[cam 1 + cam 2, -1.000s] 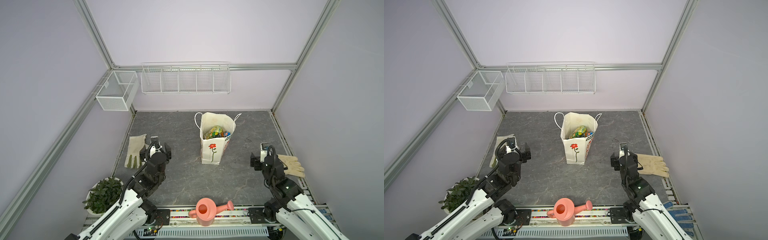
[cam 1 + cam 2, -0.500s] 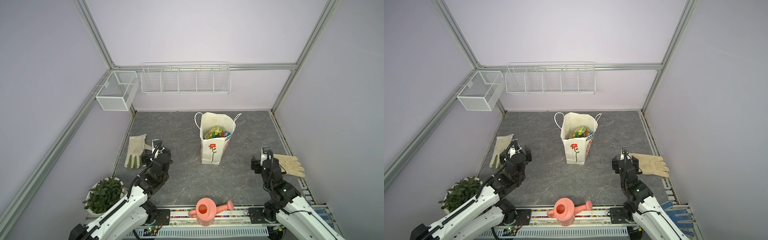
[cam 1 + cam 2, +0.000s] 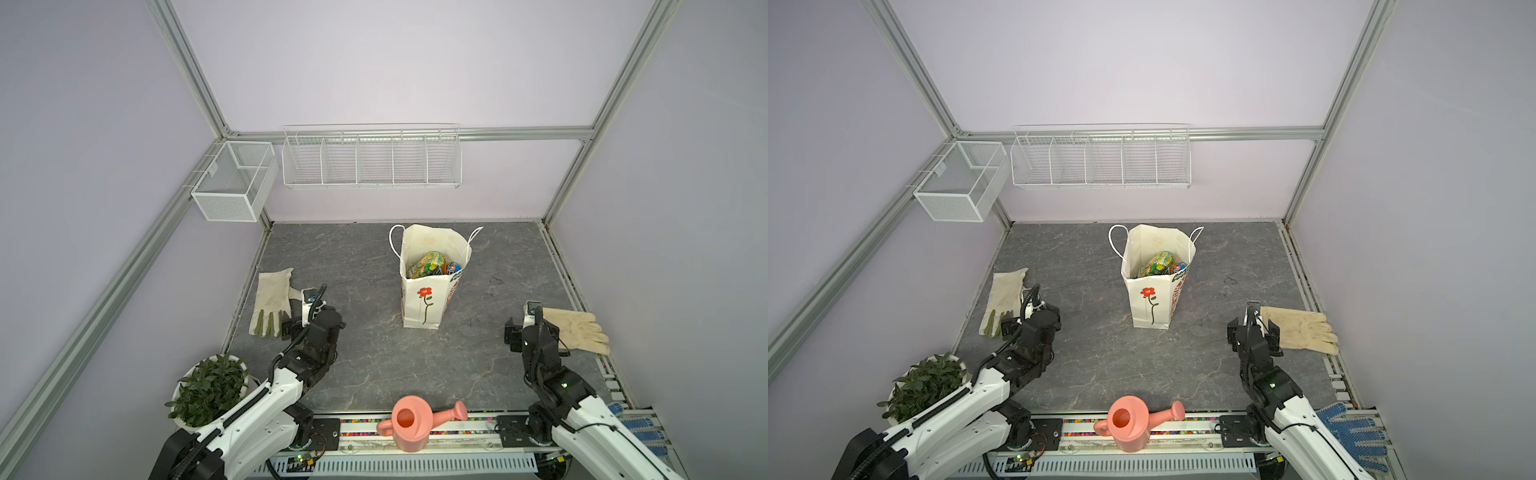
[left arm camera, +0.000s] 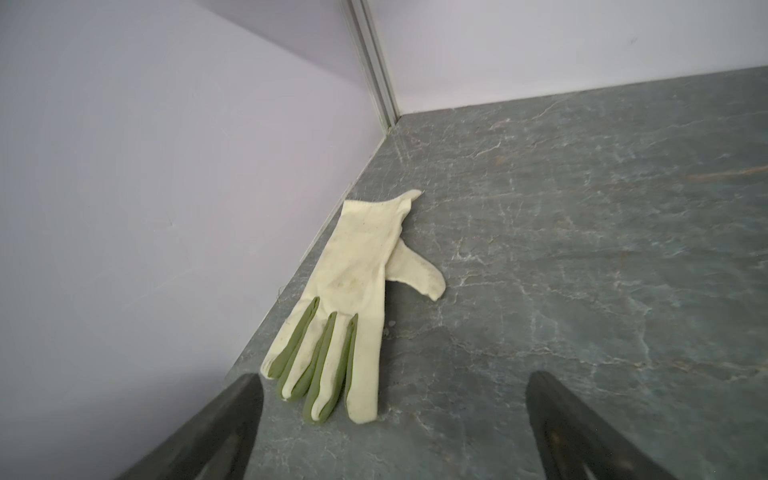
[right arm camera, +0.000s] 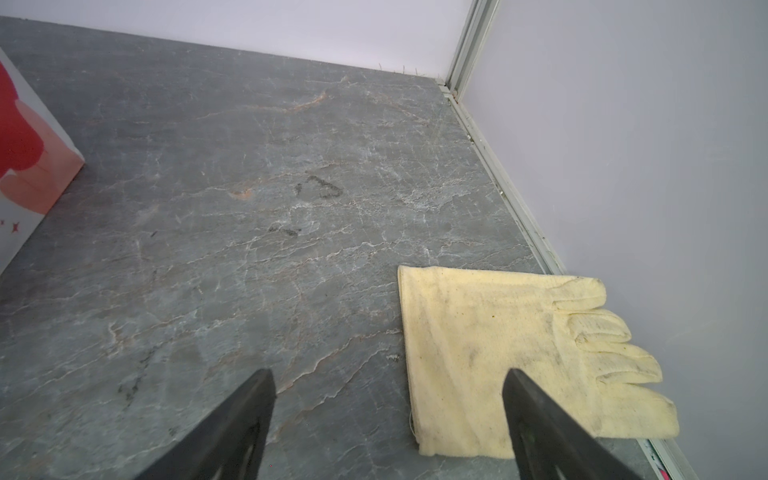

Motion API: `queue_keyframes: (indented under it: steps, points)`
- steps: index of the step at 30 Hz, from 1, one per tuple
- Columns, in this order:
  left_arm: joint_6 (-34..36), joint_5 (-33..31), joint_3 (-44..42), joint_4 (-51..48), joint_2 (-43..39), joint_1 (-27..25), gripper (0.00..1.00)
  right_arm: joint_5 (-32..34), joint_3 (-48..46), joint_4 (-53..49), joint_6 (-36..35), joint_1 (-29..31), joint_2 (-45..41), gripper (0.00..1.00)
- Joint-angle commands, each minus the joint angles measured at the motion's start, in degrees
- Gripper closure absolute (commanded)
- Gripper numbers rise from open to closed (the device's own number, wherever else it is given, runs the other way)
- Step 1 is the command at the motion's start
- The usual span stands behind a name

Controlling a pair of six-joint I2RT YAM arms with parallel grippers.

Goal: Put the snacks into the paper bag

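**Both top views.** The paper bag [image 3: 422, 303] stands upright near the table's centre, a shade toward 12 o'clock, with its mouth open. The snacks [image 3: 430, 266] lie inside it, a green-yellow packet uppermost. Their count cannot be told. No packet shows loose on the table [image 3: 365, 365]. The left gripper [image 3: 309, 324] hovers at 9 o'clock, just beside a green-fingered glove [image 3: 272, 303]. The right gripper [image 3: 532, 334] hovers at 3 o'clock, beside a cream glove [image 3: 577, 332]. Both are well apart from the bag. A pink watering can [image 3: 409, 424] sits at 6 o'clock and a potted plant [image 3: 210, 388] at 8 o'clock.

**Left wrist view.** The fingers [image 4: 224, 419] are spread wide with nothing between them. The glove's green tips lie near one finger.

**Right wrist view.** The fingers [image 5: 232, 424] are likewise wide and empty. One overlaps the cream glove in the picture; contact cannot be told. A corner of the bag shows at the edge.

**Assessment.** Packing appears complete or nearly so, and the step in hand is standing clear. Recommended: move with jaws open and empty. Route each arm away from the bag's walls and cord handles [image 3: 395, 241] so that it is not tipped, and lift clear of the gloves to avoid snagging. Check the ground behind the bag, which is hidden here, for a stray packet.
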Motion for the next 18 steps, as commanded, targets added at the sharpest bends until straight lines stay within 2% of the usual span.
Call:
queue_keyframes:
  steps: [1,9,18]
  points:
    - [-3.1,-0.3,0.4,1.7,1.0,0.7,0.01,3.1,-1.3,4.0,1.1,-0.3,1.0,0.11]
    - [-5.2,-2.7,2.1,-1.1,3.3,2.5,0.01,7.1,-0.1,4.2,3.6,-0.3,5.2,0.11]
    - [-6.5,-4.2,0.2,-1.8,-1.3,2.7,0.01,7.4,-0.3,5.5,3.9,-0.9,5.6,0.11]
